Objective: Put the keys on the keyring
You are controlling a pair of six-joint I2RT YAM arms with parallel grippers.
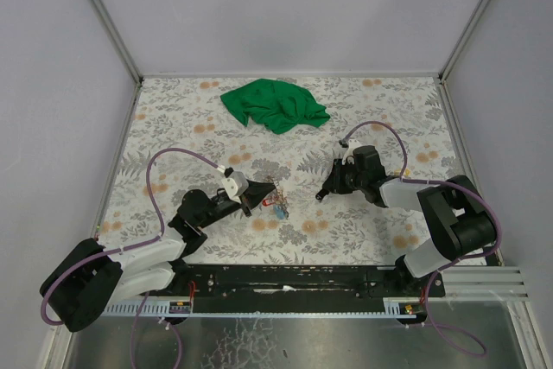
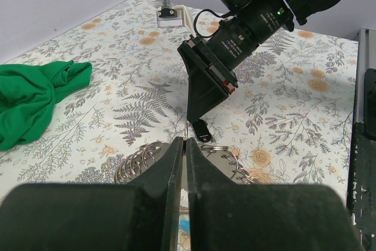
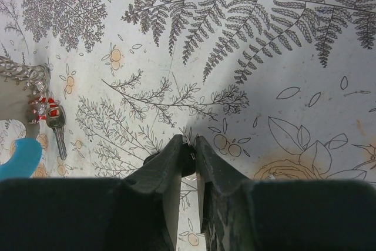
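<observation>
My left gripper [image 2: 185, 140] is shut on a thin wire of the keyring [image 2: 136, 161], whose silver coils bulge out on both sides of the fingers. My right gripper [image 3: 188, 142] points down at the table, and its slightly open tips are at the keyring's small dark clip [image 3: 187, 152]. From the left wrist view the clip [image 2: 201, 131] sits just under the right gripper [image 2: 197, 119]. A metal key with a red tag [image 3: 57, 127] and a light blue tag [image 3: 20, 158] lie by the coil [image 3: 23, 70]. From above, the keys [image 1: 278, 206] lie between the left gripper [image 1: 256, 201] and the right gripper [image 1: 322, 196].
A crumpled green cloth [image 1: 275, 104] lies at the back middle of the flower-patterned table [image 1: 371, 231]. Grey walls close in the left, back and right sides. A black rail [image 1: 285, 281] runs along the near edge between the arm bases.
</observation>
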